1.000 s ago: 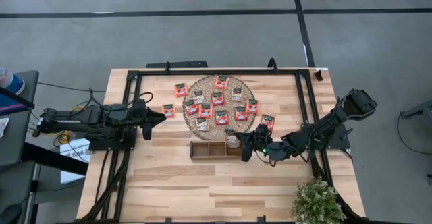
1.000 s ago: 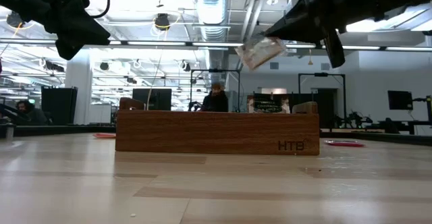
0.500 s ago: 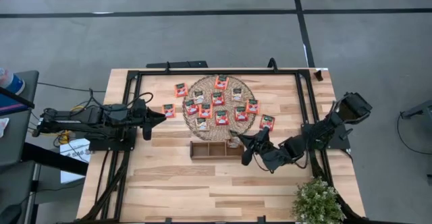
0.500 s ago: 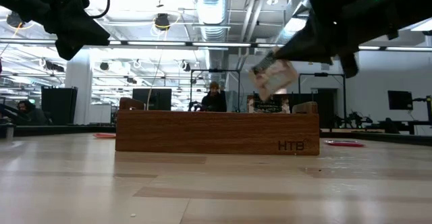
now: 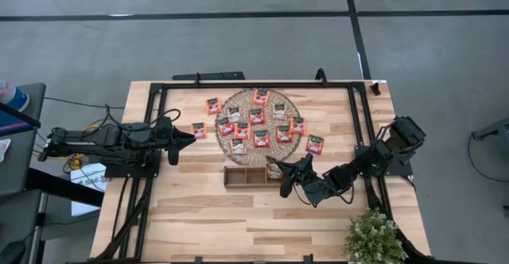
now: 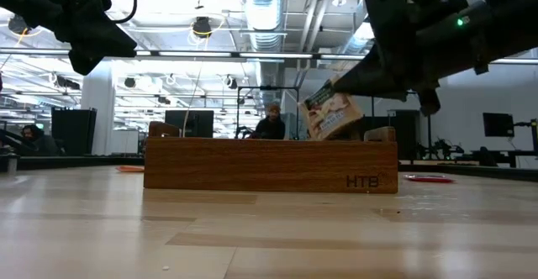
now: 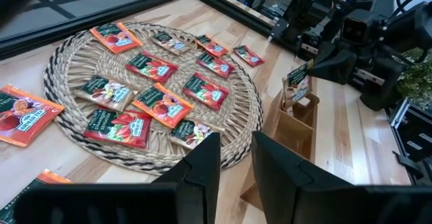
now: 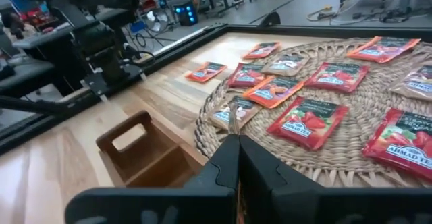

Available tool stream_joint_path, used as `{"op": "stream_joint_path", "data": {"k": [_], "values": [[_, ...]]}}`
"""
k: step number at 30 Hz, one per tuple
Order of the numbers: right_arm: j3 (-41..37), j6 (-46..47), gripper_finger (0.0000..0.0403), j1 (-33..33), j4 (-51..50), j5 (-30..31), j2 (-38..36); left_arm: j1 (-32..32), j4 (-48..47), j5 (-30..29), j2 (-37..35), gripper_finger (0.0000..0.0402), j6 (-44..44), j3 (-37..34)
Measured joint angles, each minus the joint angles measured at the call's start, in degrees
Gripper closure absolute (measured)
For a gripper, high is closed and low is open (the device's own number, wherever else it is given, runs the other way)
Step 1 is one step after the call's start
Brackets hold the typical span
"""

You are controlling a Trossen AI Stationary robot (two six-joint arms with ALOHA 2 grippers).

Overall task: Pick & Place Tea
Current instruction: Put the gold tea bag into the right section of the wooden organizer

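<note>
My right gripper point(image 5: 281, 174) is shut on a pale, green-topped tea sachet point(image 6: 328, 113) over the right end compartment of the brown wooden tray point(image 5: 242, 176). The left wrist view also shows this sachet point(image 7: 297, 75) above the tray point(image 7: 300, 119). Several red-orange and pale sachets point(image 5: 257, 118) lie flat on the round woven mat point(image 5: 238, 101). Others lie flat on the table beside the mat point(image 5: 198, 130), point(image 5: 213, 105), point(image 5: 315, 143). My left gripper point(image 5: 193, 137) waits open over the table's left side, short of the mat, its gap point(image 7: 236, 160) showing in its own view. My right gripper pinches the pale sachet between its two fingers at the upper edge point(image 6: 340, 87). The fingers come slanting down from the table's right. The sachet hangs below them, tilted and nearly upright. Its lower edge point(image 6: 324, 136) dips behind the tray's front wall; I cannot tell whether it touches the tray.
A black frame rail point(image 5: 362, 129) runs round the table. A potted plant point(image 5: 374, 236) stands at the near right corner. Bare wood point(image 5: 231, 216) lies on the near side of the tray. In the right wrist view the tray's open compartment point(image 8: 145, 150) sits beside the mat.
My right gripper, shut on the pale sachet, has come down toward the tray and a little toward the near edge. The sachet has sunk from well above the tray to the level of its top edge and has tipped from nearly flat to nearly upright.
</note>
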Motion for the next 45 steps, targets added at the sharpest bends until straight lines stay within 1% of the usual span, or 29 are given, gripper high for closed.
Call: {"op": "stream_joint_path", "data": {"k": [7,10,17,21,27,29,32,38,45], "values": [[0.0,-0.2,0.0403,0.3,1.2,0.0,0.0,0.0,0.0,0.0,0.0,0.0326,0.1,0.0],[0.0,-1.7,0.0403,1.1,2.6,0.0,0.0,0.0,0.0,0.0,0.0,0.0326,0.1,0.0],[0.0,-1.1,0.0403,1.9,2.6,1.5,0.0,0.0,-0.4,0.0,0.0,0.0326,0.1,0.0],[0.0,-0.5,0.0403,1.8,2.6,1.2,0.1,0.0,-0.4,0.0,0.0,0.0326,0.2,0.0],[2.3,1.6,0.0403,2.4,2.8,1.5,4.3,0.0,-0.3,0.0,0.0,0.0326,0.1,0.0],[2.9,1.6,0.0403,2.9,2.6,3.1,5.2,0.0,-0.3,0.0,0.0,0.0326,0.1,0.0],[3.2,1.6,0.0403,3.5,2.6,5.8,5.5,0.0,-0.3,0.0,0.0,0.0326,0.1,0.0],[3.2,1.6,0.0403,5.0,1.5,5.7,5.5,0.0,-0.3,0.0,0.0,0.0326,0.1,0.0],[3.2,1.7,0.0403,4.3,0.9,5.5,5.6,0.0,-0.3,0.0,0.0,0.0326,0.2,0.0]]}}
